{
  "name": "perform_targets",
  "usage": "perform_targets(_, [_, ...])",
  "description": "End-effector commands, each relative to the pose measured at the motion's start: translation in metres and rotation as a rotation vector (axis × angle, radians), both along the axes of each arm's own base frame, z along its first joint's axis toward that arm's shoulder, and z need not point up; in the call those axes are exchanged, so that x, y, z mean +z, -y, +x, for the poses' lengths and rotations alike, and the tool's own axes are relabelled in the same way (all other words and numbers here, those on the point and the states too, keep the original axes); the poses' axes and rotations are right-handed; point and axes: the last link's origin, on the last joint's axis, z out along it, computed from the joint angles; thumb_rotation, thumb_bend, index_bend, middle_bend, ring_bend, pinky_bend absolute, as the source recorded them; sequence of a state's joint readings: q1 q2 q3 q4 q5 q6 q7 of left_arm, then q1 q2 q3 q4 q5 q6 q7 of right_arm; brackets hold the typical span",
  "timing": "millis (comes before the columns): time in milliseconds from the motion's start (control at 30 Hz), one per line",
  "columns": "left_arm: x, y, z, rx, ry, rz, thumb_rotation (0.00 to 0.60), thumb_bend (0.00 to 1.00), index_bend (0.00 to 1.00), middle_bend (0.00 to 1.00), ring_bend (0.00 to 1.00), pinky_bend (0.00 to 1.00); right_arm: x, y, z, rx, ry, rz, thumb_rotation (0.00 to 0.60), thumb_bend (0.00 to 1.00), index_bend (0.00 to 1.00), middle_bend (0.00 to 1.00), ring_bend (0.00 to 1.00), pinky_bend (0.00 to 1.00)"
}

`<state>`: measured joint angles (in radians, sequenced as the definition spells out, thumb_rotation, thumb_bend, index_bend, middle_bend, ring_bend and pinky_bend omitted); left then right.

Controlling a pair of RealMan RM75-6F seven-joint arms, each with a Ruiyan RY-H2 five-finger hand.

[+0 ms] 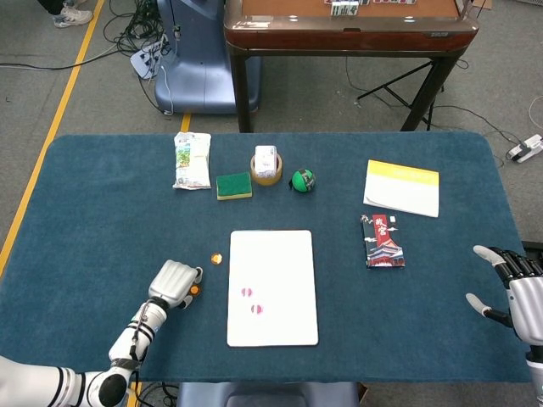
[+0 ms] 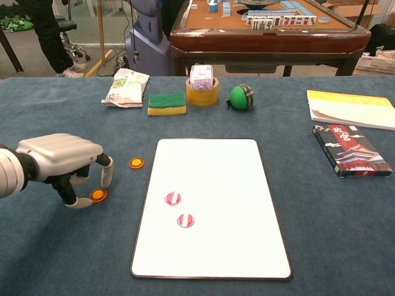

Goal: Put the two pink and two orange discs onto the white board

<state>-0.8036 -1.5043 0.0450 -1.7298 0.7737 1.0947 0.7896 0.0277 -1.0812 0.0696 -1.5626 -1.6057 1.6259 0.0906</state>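
Observation:
The white board lies mid-table with two pink discs on its lower left part. Two orange discs rest on the blue cloth left of the board: one near the board's upper left corner, the other lower down. My left hand hovers palm down just left of the lower orange disc. Its fingers curl downward; the thumb tip and one fingertip flank the disc without lifting it. My right hand is at the table's right edge, fingers spread and empty.
Along the far side stand a snack packet, a green-and-yellow sponge, a tape roll holding a small box and a green ball. A yellow-edged booklet and a dark printed box lie to the right.

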Motion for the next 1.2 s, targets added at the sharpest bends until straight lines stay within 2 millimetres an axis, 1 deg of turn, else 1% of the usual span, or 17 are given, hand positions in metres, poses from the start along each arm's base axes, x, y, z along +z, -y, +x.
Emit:
perform_targets(33, [-0.001, 0.0, -0.001, 0.004, 0.0, -0.002, 0.6, 0.3, 0.53, 1.0, 1.0, 1.0, 0.0, 0.0, 0.0, 0.0, 0.001, -0.001, 0.6, 0.02, 0.24, 0.29, 0.25, 0.32])
perform_targets(267, [-0.003, 0.0, -0.001, 0.004, 0.005, -0.006, 0.6, 0.3, 0.55, 1.0, 1.0, 1.0, 0.001, 0.0, 0.0, 0.001, 0.002, -0.001, 0.6, 0.02, 0.24, 0.29, 0.25, 0.32])
perform_targets(600, [-0.006, -0.001, 0.002, -0.005, 0.008, -0.013, 0.6, 0.3, 0.63, 1.0, 1.0, 1.0, 0.001, -0.001, 0.0, 0.001, 0.004, -0.003, 0.6, 0.02, 0.24, 0.29, 0.25, 0.32])
perform_targets(767, [-0.005, -0.002, 0.006, -0.009, 0.022, -0.014, 0.6, 0.3, 0.64, 1.0, 1.0, 1.0, 0.001, -0.001, 0.0, 0.002, 0.004, -0.004, 0.6, 0.02, 0.24, 0.29, 0.25, 0.32])
perform_targets(900, [0.0, -0.005, 0.017, -0.024, 0.049, -0.009, 0.6, 0.3, 0.64, 1.0, 1.0, 1.0, 0.002, -0.001, 0.0, 0.004, 0.006, -0.006, 0.6, 0.02, 0.24, 0.29, 0.25, 0.32])
perform_targets(1200, [0.009, -0.02, 0.063, -0.093, 0.128, 0.009, 0.6, 0.3, 0.64, 1.0, 1.0, 1.0, 0.004, -0.004, 0.0, 0.013, 0.01, -0.014, 0.6, 0.02, 0.24, 0.29, 0.25, 0.32])
